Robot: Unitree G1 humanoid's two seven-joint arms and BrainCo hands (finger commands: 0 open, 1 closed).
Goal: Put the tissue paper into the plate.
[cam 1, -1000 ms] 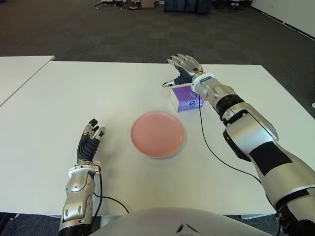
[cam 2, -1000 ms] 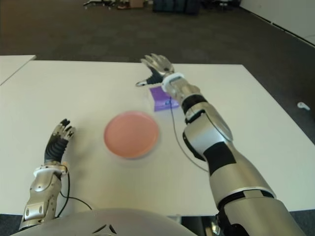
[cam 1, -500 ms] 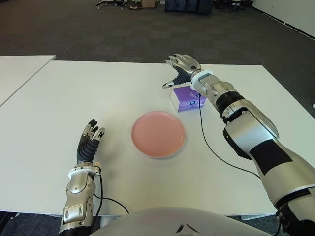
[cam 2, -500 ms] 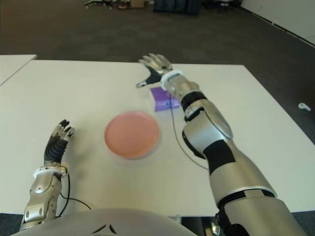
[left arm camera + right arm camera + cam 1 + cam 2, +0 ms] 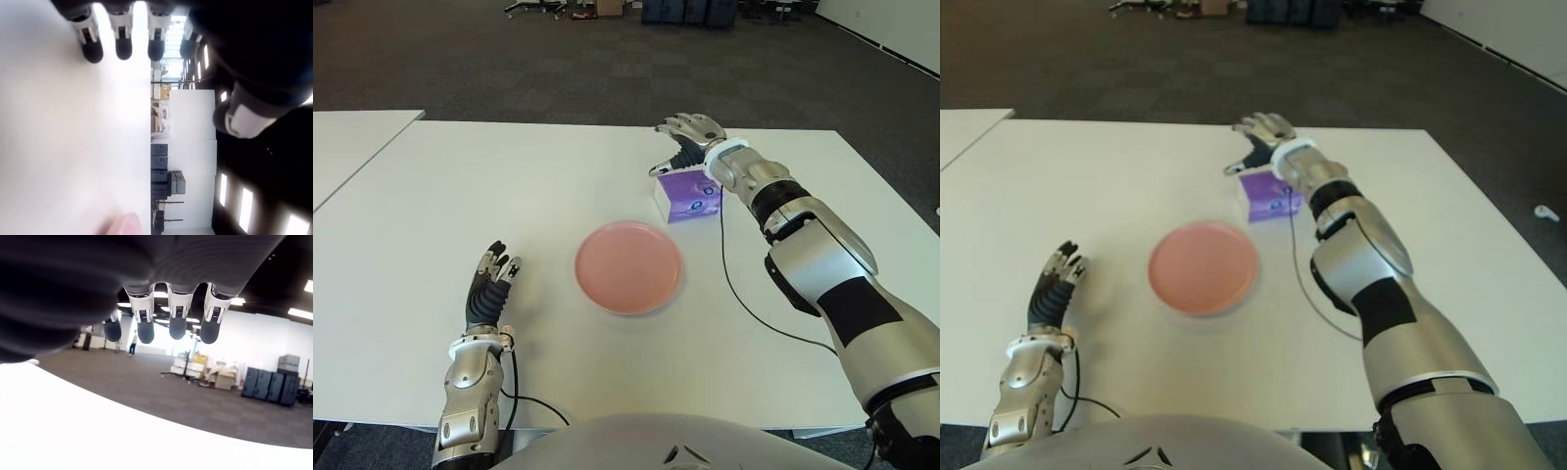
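Now, left to right:
Left robot hand (image 5: pixel 491 288): showing near the left front of the white surface (image 5: pixel 431 206), well to the left of the plate; its fingers are lying straight and relaxed, pointing away from the robot and gripping nothing.
Left wrist view: showing four dark fingertips (image 5: pixel 123 45) spread side by side over bare white surface, with a sliver of pink plate rim at the picture's edge.
Plate (image 5: pixel 627 266): a round pink plate sitting flat near the middle of the surface, holding nothing.
Tissue paper (image 5: pixel 686 194): a small purple pack standing on the surface just beyond the plate's far right edge, apart from the rim and outside the plate.
Right robot hand (image 5: pixel 686 138): reaching across to the far side of the tissue paper, hovering just above and behind its far top edge; fingers are extended and slightly curved, apart, clamping nothing.
Right wrist view: showing four fingertips (image 5: pixel 177 325) hanging spread above the white surface, nothing between them.
Cable (image 5: pixel 736 299): a thin black cable running from the right wrist down across the surface.
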